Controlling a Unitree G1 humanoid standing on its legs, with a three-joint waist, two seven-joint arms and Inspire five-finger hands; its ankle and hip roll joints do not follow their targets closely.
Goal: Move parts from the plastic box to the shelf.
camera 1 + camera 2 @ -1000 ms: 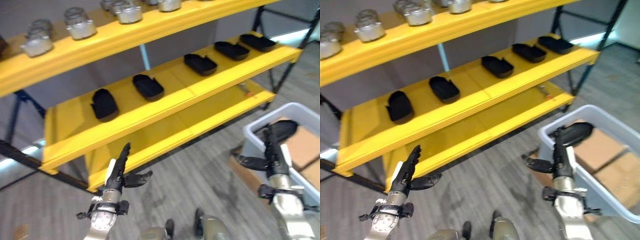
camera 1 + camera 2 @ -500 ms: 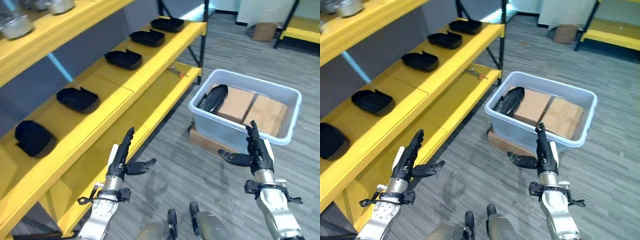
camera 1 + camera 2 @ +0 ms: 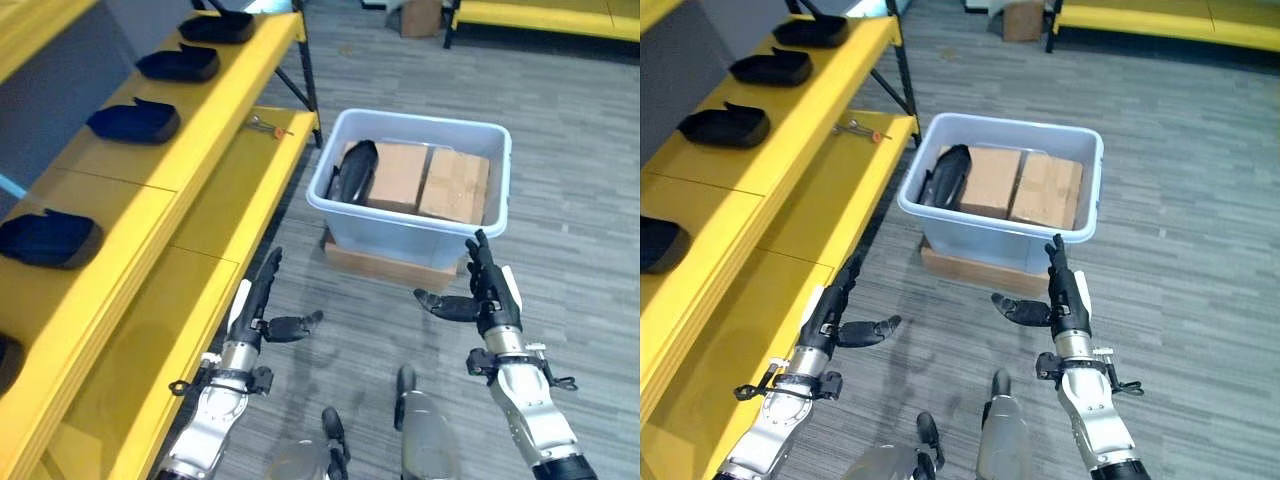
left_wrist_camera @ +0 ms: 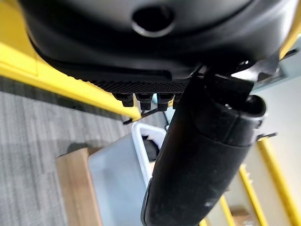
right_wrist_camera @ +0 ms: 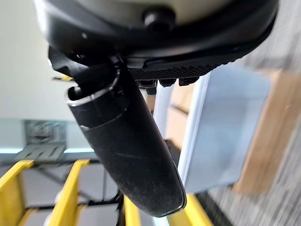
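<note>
Left eye view: left hand (image 3: 255, 305) and right hand (image 3: 488, 292) open, empty, before plastic box (image 3: 410, 235); no legible writing.

translucent plastic box (image 3: 405, 235); matt black part (image 3: 352, 172)

The dark left hand (image 4: 155, 42) holds nothing, its thumb extended; beyond its fingers (image 4: 143, 99) stands a translucent grey plastic box (image 4: 120, 176) on a brown cardboard box beside yellow shelving (image 4: 70, 84).
</note>
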